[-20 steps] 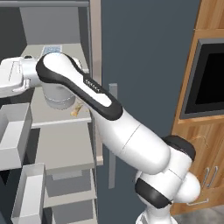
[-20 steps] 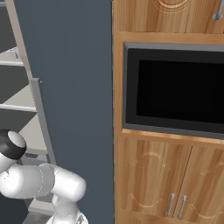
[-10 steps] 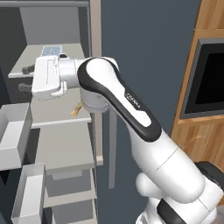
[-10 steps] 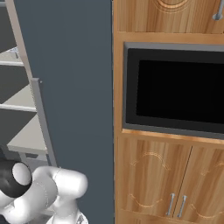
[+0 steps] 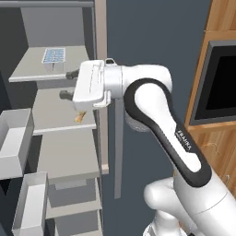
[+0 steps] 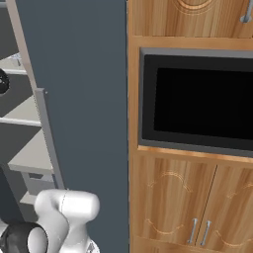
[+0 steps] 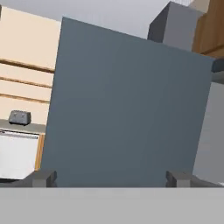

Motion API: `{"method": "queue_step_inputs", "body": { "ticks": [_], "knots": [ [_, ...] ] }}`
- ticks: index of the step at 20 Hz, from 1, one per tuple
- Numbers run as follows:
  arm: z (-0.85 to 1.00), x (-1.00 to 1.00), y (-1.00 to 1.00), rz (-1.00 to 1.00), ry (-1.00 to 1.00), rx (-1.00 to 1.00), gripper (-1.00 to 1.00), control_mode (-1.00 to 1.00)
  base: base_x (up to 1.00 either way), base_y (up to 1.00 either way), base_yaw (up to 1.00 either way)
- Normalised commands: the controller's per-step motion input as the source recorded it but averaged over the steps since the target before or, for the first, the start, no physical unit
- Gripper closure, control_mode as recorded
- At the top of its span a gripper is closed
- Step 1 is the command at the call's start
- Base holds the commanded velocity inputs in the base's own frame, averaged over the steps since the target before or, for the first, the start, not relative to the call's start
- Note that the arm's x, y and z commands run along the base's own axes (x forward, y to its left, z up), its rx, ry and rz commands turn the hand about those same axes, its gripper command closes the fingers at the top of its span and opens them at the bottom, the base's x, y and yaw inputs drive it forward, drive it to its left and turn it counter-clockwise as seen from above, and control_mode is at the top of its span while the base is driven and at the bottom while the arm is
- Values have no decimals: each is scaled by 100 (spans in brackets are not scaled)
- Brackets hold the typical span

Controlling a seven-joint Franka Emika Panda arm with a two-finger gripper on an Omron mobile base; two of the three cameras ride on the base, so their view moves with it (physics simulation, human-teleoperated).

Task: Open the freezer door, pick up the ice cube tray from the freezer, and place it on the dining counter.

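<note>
My hand (image 5: 68, 85) gapes wide, empty; I should lift toward eleven o'clock, straddling the tray (image 5: 54, 56) squarely.

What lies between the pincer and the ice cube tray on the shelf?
Nothing: in the left base view, bare shelf separates the open pincer from the ice cube tray.

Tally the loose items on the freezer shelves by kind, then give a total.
Ice cube tray: 1
Small tan food piece: 1
Total: 2
</note>
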Motion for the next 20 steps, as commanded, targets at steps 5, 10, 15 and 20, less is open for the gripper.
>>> {"method": "queue_step_inputs", "body": {
  "ticks": [5,10,15,20],
  "knots": [
    [9,-38,-87,-28,1,-1,-100,-100,0,0,0],
    [4,-52,-93,-31,5,0,-100,-100,0,0,0],
    [2,-60,-89,-31,10,0,-100,-100,0,0,0],
    [1,-55,-77,-33,18,0,-100,-100,0,0,0]
  ]
}}
